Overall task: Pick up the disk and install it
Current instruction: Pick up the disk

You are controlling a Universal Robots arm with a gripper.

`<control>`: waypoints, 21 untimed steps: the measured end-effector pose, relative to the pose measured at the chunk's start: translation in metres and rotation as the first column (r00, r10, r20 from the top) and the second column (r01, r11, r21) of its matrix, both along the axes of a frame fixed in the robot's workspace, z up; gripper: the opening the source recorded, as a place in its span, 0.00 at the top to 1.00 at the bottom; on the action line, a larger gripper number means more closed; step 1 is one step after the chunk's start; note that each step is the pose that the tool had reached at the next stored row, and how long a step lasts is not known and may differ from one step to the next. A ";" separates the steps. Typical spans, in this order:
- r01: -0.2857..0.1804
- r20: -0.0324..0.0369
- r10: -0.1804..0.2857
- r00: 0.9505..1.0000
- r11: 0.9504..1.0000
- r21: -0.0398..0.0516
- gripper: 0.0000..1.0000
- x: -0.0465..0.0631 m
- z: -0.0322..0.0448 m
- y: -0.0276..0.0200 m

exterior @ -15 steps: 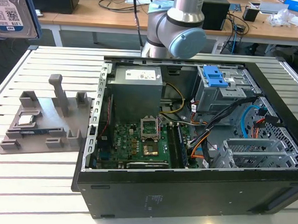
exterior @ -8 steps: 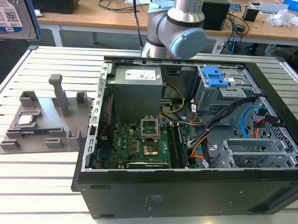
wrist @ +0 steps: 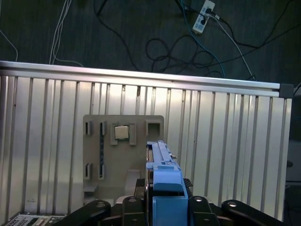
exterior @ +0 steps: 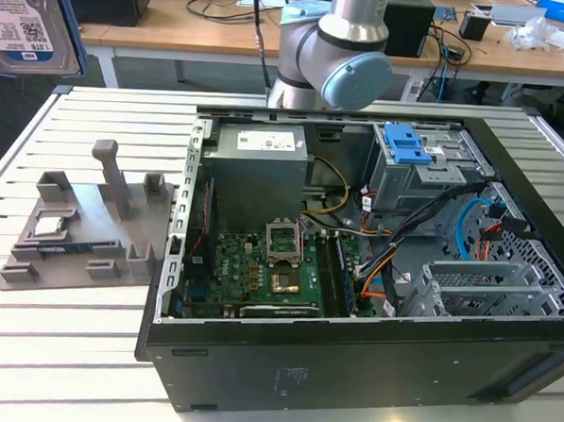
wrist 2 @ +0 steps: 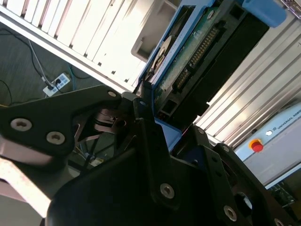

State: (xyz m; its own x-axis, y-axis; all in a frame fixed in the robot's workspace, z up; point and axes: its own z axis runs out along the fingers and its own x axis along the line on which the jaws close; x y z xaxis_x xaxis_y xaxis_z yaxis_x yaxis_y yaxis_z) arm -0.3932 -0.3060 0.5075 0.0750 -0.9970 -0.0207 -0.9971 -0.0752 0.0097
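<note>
Clenched on the disk (wrist 2: 197,52), my hand (wrist 2: 164,117) pinches the blue frame between its black fingers (wrist 2: 146,101) in the second wrist view, and the drive's green circuit board faces the camera.

In the first wrist view I see the disk edge-on, rising from the hand above the slatted desk (wrist: 47,141), over a grey fixture (wrist: 94,155) carrying a processor chip (wrist: 122,133).

In the exterior view the disk (exterior: 32,18) hangs high at the exterior view's left, label showing, well apart from the open computer case (exterior: 350,366) beneath the arm (exterior: 333,44).
</note>
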 end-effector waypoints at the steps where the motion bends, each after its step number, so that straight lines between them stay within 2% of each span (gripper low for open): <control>1: 0.000 0.000 0.000 1.000 1.000 0.000 0.63 0.001 0.0000 0.0000; 7: 0.000 0.000 0.000 1.000 1.000 0.000 0.63 0.016 0.0000 0.0000; 15: 0.000 0.000 0.000 1.000 1.000 0.000 0.63 0.028 0.0000 0.0000; 21: 0.000 0.000 0.000 1.000 1.000 0.000 0.63 0.048 0.0000 0.0000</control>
